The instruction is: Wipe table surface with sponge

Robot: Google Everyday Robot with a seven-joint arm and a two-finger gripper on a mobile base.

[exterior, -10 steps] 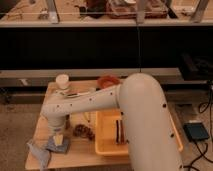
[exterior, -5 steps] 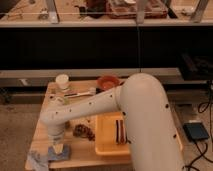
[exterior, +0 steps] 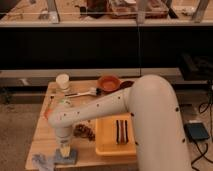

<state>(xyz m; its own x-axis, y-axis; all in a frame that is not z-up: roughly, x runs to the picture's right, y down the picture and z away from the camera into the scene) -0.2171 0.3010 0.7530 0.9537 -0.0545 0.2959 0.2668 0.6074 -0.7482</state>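
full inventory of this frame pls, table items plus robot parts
table: 1, light wood, centre
cup: 1, white, back-left of table
bowl: 1, orange, back centre
utensil: 1, white, kind unclear, between cup and bowl
tray: 1, yellow, front-right, dark item on it
lump: 1, brown, left of tray, unclear what
sponge: 1, grey-blue, front-left edge
cloth: 1, grey-blue, left of sponge
box: 1, dark blue, floor at right
arm: 1, white, reaching across table
claw: 1, at the sponge, front-left
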